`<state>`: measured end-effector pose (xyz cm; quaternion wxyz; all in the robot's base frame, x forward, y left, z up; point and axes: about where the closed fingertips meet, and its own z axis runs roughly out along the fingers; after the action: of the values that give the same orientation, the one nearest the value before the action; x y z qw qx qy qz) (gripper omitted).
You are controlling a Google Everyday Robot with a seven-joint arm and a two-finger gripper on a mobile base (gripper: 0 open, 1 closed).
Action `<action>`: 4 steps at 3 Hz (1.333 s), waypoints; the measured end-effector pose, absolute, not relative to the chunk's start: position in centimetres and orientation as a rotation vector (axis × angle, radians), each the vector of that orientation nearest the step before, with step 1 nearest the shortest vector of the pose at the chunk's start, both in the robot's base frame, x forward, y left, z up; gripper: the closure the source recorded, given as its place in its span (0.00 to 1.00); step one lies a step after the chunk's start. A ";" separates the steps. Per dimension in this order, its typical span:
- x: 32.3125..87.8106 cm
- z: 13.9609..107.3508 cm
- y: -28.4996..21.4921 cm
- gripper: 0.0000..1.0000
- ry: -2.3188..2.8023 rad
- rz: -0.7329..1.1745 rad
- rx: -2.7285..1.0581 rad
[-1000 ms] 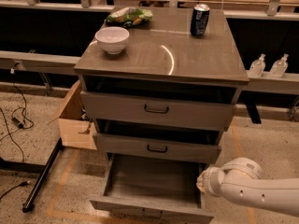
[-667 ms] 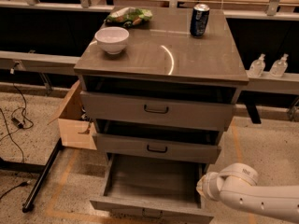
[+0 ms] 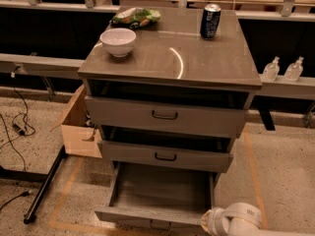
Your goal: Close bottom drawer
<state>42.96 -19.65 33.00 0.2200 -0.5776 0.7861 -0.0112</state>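
Found bottom drawer open, lower centre; judged rigid, light, free-sliding, best pushed on its front. Spotted claw lower right beside it; grip state untellable.

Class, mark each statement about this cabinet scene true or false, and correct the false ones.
1. The bottom drawer is pulled far out. True.
2. The white bowl sits inside that drawer. False: it stands on the cabinet top.
3. The gripper is low, at the bottom drawer's front right corner in the picture. True.
4. The blue can lies on its side. False: it stands upright on the cabinet top.
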 end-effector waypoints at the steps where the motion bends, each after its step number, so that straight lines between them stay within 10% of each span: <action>1: 40.7 28.7 -18.4 1.00 2.120 -0.032 -1.634; 4: 40.6 25.3 -17.9 1.00 2.041 -0.097 -1.677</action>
<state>40.56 -17.91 25.33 0.2464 -0.6149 0.7483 -0.0355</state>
